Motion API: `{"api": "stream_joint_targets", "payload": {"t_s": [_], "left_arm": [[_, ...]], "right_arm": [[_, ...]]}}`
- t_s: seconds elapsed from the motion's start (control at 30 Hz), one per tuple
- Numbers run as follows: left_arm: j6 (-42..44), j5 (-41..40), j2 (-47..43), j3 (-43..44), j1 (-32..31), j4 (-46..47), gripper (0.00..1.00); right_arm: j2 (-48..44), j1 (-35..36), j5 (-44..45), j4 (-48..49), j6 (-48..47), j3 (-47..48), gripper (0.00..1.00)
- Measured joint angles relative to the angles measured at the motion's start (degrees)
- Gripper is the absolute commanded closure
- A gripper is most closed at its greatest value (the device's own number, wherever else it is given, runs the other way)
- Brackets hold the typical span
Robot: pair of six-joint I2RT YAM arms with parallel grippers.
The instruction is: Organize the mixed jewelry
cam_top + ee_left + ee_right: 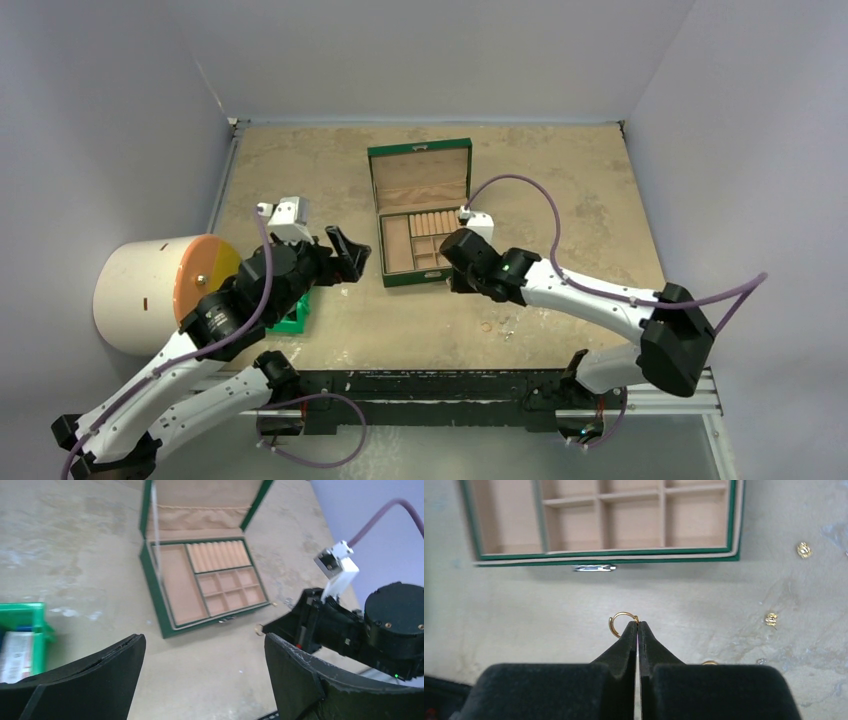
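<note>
gleaming thin gold hoop (623, 613), pinched by right end effector (638, 625).

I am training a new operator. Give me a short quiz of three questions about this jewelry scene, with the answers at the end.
1. True or false: the left gripper is open and empty.
2. What does the shut right gripper pinch at its tips? A) a silver chain B) a gold ring C) a cushion roll
3. Fill in: the lid of the green box stands ____.
Key: 1 true; 2 B; 3 open.
</note>
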Motion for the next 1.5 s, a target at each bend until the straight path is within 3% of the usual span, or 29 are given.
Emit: {"api": "stream_joint_targets", "payload": {"t_s": [0.63, 1.03, 1.5], "left_arm": [[-14.8, 24.1, 11.4, -8.8, 0.0, 23.0, 0.44], [-20.4, 29.5, 13.4, -11.3, 0.0, 32.7, 0.59], [-20.6, 30.8, 13.6, -11.6, 0.0, 34.3, 0.7]], "right_arm": [[-11.0, 0.0, -15.5, -3.5, -7.6, 10.7, 1.0], [-13.3, 0.0, -21.3, -3.8, -7.5, 11.8, 1.0], [-13.3, 0.0, -22.4, -2.6, -6.7, 12.2, 1.0]]}}
